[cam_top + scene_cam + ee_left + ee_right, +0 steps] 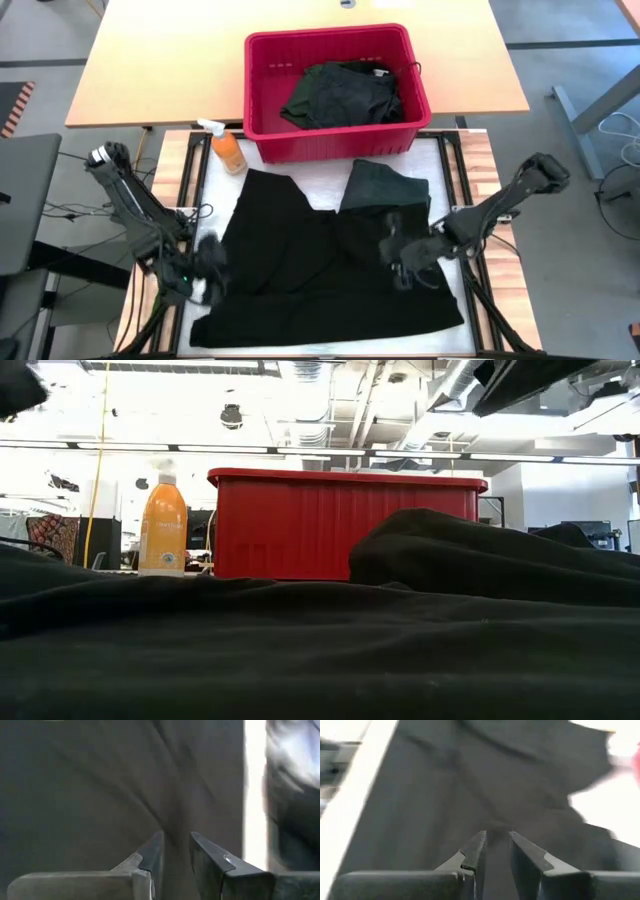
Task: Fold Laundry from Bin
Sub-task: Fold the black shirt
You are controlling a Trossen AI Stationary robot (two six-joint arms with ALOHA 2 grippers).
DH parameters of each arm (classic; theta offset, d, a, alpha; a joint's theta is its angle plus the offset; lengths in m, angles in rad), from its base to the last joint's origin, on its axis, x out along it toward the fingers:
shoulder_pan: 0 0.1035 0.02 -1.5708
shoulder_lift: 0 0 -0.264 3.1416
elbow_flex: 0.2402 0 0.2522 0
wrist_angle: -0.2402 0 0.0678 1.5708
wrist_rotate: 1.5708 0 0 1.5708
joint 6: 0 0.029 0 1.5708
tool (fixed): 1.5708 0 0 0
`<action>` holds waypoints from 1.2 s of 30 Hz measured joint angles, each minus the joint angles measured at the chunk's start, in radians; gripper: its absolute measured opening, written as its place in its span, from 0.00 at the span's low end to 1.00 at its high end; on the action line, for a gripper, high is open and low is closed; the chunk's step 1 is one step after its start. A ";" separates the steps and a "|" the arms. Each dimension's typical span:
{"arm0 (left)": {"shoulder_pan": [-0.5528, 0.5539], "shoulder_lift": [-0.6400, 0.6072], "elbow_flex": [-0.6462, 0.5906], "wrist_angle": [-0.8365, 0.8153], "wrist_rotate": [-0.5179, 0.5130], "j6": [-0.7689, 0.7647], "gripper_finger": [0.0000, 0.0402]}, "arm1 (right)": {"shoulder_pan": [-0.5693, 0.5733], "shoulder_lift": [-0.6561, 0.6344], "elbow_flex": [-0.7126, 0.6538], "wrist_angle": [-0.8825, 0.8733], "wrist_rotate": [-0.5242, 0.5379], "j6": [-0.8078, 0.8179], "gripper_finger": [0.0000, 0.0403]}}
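Observation:
A black garment lies spread on the white table top in front of the red bin; it fills the foreground of the low view. A dark green garment lies at its far right, raised as a hump in the low view. More dark laundry lies in the bin. My left gripper is at the black garment's left edge, my right gripper on its right half; both are open over its cloth. My left gripper holds nothing between its two fingers, above the black garment at the garment's left edge. Creases run through the cloth below. The garment lies on the table. My right gripper holds nothing between its two fingers, above the garment's right half. Creases run through the cloth below. The cloth lies on the table.
An orange spray bottle stands on the table left of the bin, also in the low view. A wooden table top lies behind and beside the bin. The white work surface shows between the garments.

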 joint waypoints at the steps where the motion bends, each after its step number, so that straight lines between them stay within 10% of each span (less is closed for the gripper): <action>1: 0.017 -0.010 0.000 -0.031 -0.083 0.029 0.19 | -0.022 -0.025 0.000 -0.047 0.031 0.001 0.26; 6: 0.193 -0.017 -0.038 -0.078 -0.141 0.124 0.19 | -0.213 -0.140 0.000 -0.284 -0.035 0.023 0.26; 16: 0.500 -0.008 -0.371 0.330 0.208 0.289 0.19 | -0.582 -0.195 0.000 -0.494 -0.291 -0.176 0.30; 36: 0.549 -0.017 -0.511 0.244 0.488 -0.012 0.19 | -0.753 -0.116 -0.132 -0.525 -0.404 -0.344 0.38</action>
